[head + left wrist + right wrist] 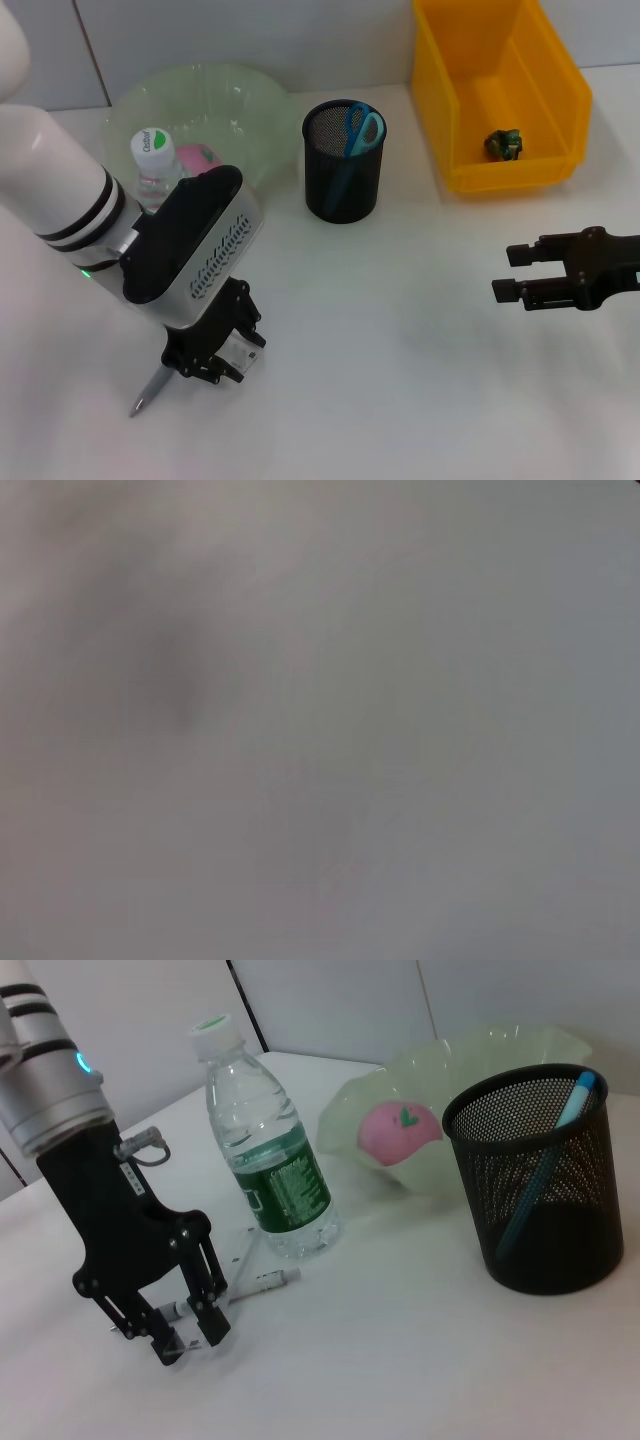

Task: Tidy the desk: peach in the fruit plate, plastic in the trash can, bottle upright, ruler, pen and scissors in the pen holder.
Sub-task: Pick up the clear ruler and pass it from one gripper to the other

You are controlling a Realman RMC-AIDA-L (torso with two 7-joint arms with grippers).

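Note:
My left gripper (210, 358) is down on the table at the front left, its fingers closed on a clear flat thing beside a grey pen (148, 393) that lies flat. The right wrist view shows this gripper (188, 1338) and the pen (262, 1281). The clear bottle (152, 160) stands upright beside the pen. The pink peach (198, 156) lies in the green plate (250, 100). Blue scissors (362, 128) stand in the black mesh pen holder (343, 170). Crumpled plastic (503, 144) lies in the yellow bin (560, 100). My right gripper (512, 273) hovers open at the right. The left wrist view shows only grey blur.
The yellow bin stands at the back right, the pen holder at the back middle, and the plate at the back left. The bottle (270, 1160) stands close to my left arm. White table lies between the two grippers.

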